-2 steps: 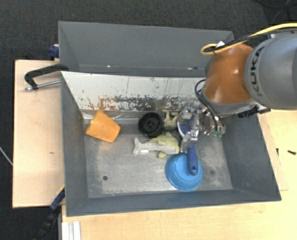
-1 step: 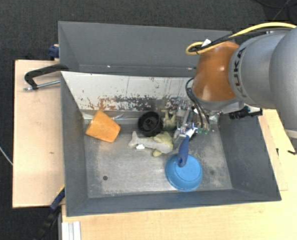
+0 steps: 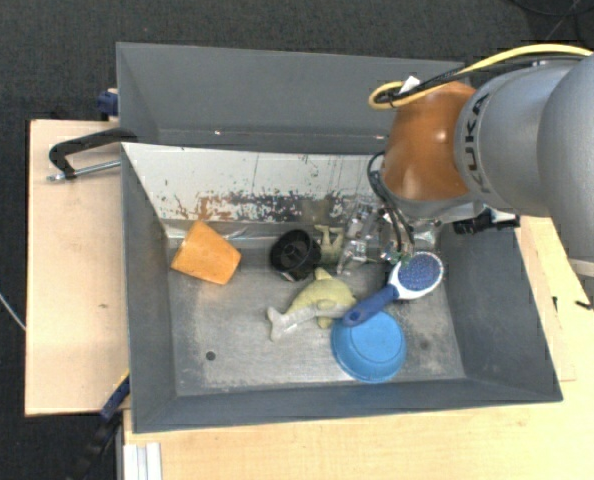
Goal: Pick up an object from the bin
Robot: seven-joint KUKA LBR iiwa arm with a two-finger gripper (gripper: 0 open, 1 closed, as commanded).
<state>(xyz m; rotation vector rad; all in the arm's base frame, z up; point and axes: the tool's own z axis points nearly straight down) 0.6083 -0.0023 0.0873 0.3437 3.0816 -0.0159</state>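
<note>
Pincer (image 3: pixel 363 240) hangs low by the bin's (image 3: pixel 217 340) back wall, wide or narrow I cannot tell; near it lie a blue bowl (image 3: pixel 369 349), pale toy dolphin (image 3: pixel 313 305), blue brush (image 3: pixel 414 276) and black cap (image 3: pixel 295 253). It is low, I'd guess, to reach one.

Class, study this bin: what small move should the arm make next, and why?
Probably a short descent toward the pale yellow dolphin toy: the gripper sits near the back wall just beyond it, with the black round object and blue-handled brush on either side.
</note>
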